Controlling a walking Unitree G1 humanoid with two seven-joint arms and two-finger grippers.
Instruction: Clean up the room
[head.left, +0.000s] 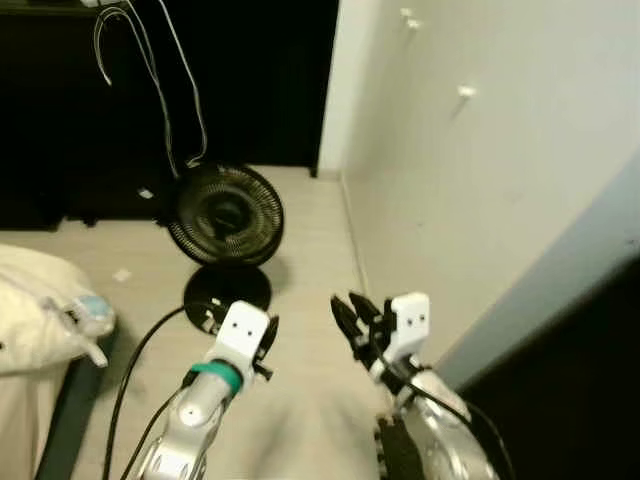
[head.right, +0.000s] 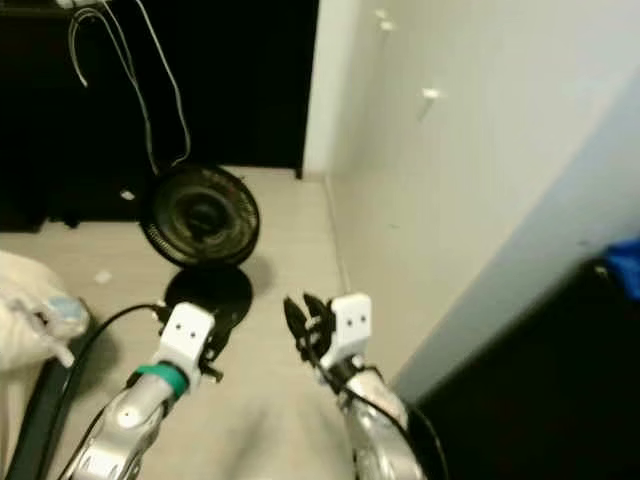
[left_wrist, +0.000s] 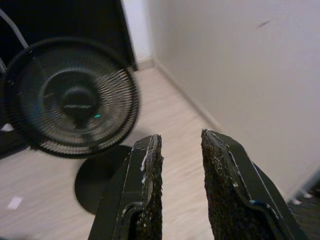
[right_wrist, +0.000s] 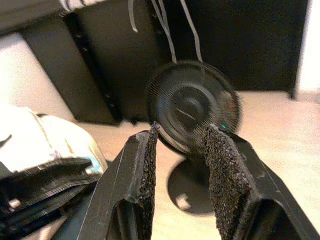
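Fan (head.left: 225, 214) stands on floor (head.left: 310, 250) by wall (head.left: 470, 180), both end effectors, left (left_wrist: 180, 190) and right (right_wrist: 180, 180), apart, empty, raised before fan, likely approaching.

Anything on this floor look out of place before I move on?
A small white scrap lies loose on the floor left of the black fan. White cords dangle untidily against the dark cabinet behind it. The fan stands upright.

I read this as a room in a home: pale wood-look floor (head.left: 310, 230), white wall (head.left: 480, 150), a black floor fan (head.left: 225, 215) before dark furniture (right_wrist: 100, 65), cables (head.left: 180, 90) hanging, bedding (head.left: 40, 310) alongside.
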